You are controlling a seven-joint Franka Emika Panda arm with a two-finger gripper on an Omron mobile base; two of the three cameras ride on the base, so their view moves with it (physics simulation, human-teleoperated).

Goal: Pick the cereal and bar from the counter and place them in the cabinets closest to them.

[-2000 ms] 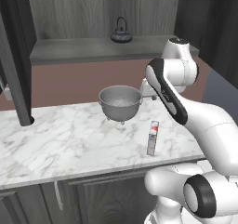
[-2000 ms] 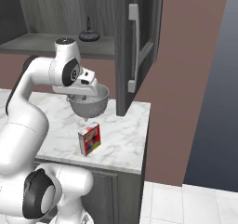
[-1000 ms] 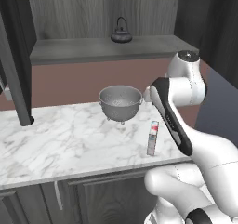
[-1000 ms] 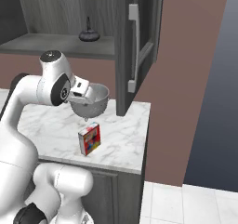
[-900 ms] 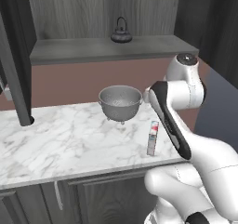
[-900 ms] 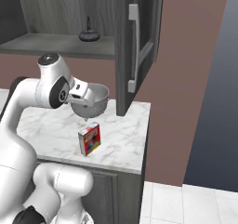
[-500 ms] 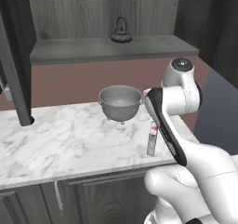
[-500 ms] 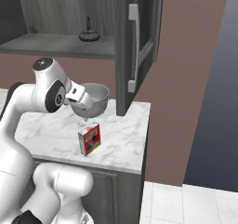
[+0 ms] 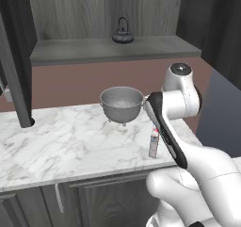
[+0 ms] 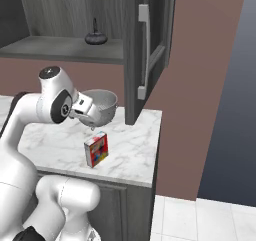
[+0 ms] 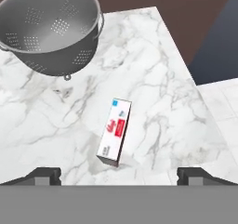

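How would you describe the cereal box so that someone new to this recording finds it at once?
Start at the white marble counter and find the grey metal colander near the wall. The cereal box stands upright in front of it, toward the counter's front edge and right-hand end. It is the one thin, boxy thing there, red with a white top and coloured print on its broad face.

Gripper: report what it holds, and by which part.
Nothing is held. The gripper is open above the cereal, which stands free on the counter, its fingertips wide apart and touching nothing.
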